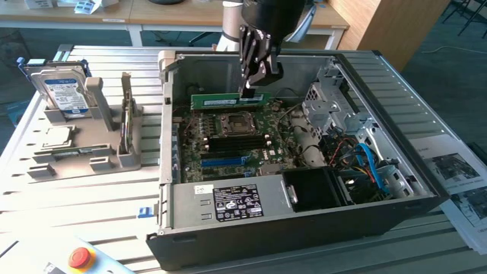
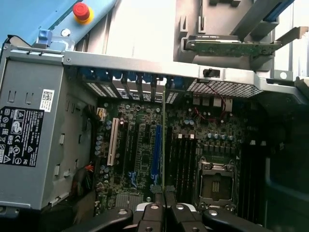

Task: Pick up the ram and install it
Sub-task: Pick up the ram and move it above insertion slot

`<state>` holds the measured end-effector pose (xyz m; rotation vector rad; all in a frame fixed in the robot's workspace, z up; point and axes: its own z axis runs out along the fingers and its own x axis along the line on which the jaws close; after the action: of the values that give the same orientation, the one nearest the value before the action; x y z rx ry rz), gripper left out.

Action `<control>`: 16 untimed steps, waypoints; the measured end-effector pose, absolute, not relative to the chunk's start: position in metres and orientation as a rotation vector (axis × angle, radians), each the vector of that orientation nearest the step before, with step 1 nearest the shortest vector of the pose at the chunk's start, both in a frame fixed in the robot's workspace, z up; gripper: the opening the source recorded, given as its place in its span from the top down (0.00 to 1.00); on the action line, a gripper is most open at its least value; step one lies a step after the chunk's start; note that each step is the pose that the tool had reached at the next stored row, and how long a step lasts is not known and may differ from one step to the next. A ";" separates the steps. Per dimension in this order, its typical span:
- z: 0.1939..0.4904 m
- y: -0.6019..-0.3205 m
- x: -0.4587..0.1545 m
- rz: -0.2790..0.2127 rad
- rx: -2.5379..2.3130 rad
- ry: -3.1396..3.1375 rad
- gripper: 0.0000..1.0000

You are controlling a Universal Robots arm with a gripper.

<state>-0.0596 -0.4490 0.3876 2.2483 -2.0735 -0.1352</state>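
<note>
The arm's upper part is cut off at the frame edge. The black two-fingered gripper (image 1: 250,94) (image 2: 164,205) covers part of the ram (image 1: 220,101) (image 2: 163,140) — a long, thin green circuit-board stick whose pale label is too small to read. In the wrist view it shows edge-on as a thin green line. The gripper is clamped narrowly on the ram near one end. The stick's long axis is level, and most of it extends to the exterior view's left of the gripper — above the green motherboard (image 1: 263,142) in the open black computer case (image 1: 304,228) on the ribbed metal desk (image 1: 99,188).
</note>
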 end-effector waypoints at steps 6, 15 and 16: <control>0.388 -0.449 -0.047 -0.136 2.248 -2.073 0.88; 0.388 -0.449 -0.047 -0.136 2.248 -2.073 0.88; 0.388 -0.449 -0.047 -0.135 2.249 -2.073 0.88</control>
<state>-0.0468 -0.4490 0.3875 2.2486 -2.0733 -0.1353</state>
